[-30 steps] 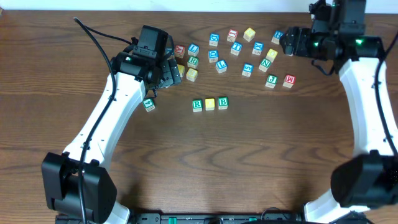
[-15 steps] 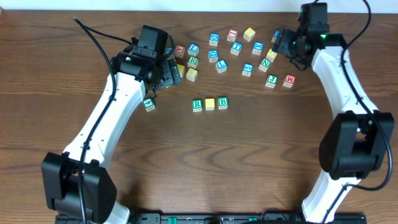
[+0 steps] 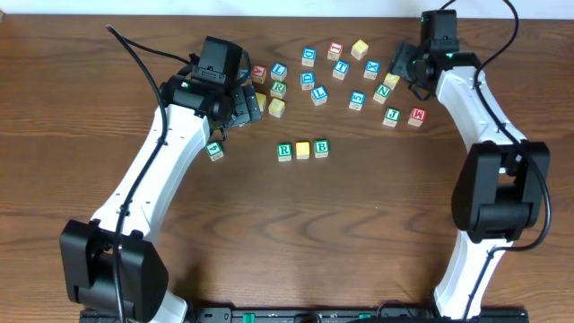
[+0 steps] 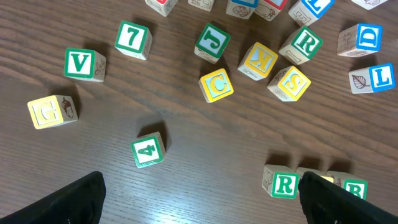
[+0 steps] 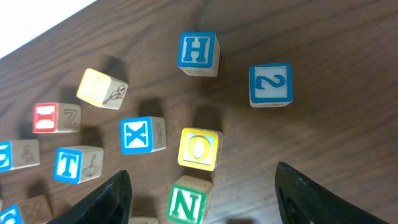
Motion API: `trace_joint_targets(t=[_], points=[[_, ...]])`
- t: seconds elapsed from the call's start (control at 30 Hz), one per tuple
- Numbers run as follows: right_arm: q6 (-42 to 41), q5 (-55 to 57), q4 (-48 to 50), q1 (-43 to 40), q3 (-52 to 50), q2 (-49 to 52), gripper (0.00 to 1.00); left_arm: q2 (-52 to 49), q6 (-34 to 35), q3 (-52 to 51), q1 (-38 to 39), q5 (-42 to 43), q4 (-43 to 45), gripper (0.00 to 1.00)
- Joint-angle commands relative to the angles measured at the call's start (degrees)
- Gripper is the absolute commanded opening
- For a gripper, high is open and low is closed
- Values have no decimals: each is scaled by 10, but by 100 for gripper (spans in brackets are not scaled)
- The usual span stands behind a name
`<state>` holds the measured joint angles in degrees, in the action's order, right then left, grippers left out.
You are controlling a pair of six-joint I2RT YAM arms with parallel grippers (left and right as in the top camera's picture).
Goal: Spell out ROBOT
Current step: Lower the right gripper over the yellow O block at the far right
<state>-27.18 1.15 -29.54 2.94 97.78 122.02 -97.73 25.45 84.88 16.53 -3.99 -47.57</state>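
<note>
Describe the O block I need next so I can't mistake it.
On the table, go to the right end of the scattered cubes at the far side. The O cube lies beside the blue X and green N; it alone there has a yellow-bordered letter face.

Dark wood-grain table [image 3: 296,233], with a white surface [image 5: 25,18] beyond it.

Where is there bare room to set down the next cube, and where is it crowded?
Bare wood lies right of the B cube, nearside of the J cube, and across the near half before the R cube. Crowded: the far scatter around the N cube.
</note>
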Motion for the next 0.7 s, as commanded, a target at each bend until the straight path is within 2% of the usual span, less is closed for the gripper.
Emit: trace_joint_targets(t=[0.0,0.67], points=[[16,9,15,4,11,18,69,12,-3,7,-3,-3,-2,98],[25,0,56,7,11,76,69,12,-3,7,-3,-3,-2,98]])
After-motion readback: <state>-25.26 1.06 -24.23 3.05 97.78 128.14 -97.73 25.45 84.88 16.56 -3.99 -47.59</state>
